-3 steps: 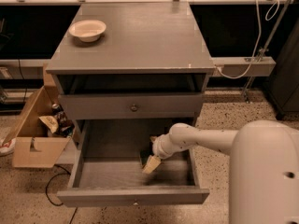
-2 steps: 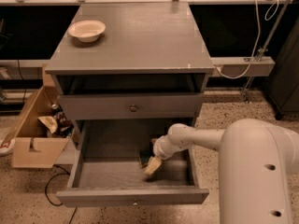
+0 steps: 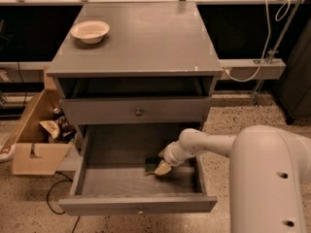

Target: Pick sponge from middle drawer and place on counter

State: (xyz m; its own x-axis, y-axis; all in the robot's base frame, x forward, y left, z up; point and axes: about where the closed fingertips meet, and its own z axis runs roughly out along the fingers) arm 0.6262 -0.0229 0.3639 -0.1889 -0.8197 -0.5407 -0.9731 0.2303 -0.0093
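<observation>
Cardboard box (image 3: pixel 34 147) stands on the floor well to the left of the pincer (image 3: pixel 163 168) and has no part in the job. Above and to the left of the pincer, the cream bowl (image 3: pixel 90 31) sits on the grey desk (image 3: pixel 155 38), whose bare surface is where the sponge must end up. Below that, the middle drawer (image 3: pixel 116 181) stands pulled out, and the pincer is down inside it, right of its middle. The dark green sponge (image 3: pixel 151 162) lies on the drawer floor, touching the pincer on its left side. Compared with a second ago, sponge and pincer sit at nearly the same spot; the pincer has sunk a little and begun to close, and the white arm (image 3: pixel 209 143) to its right has shifted a little. The pincer's fingers look apart, not shut together, but whether they are clamped on the sponge I cannot tell. My reading is that the grasp is being settled, the lift has not begun, and the carry up to the desk lies wholly ahead
</observation>
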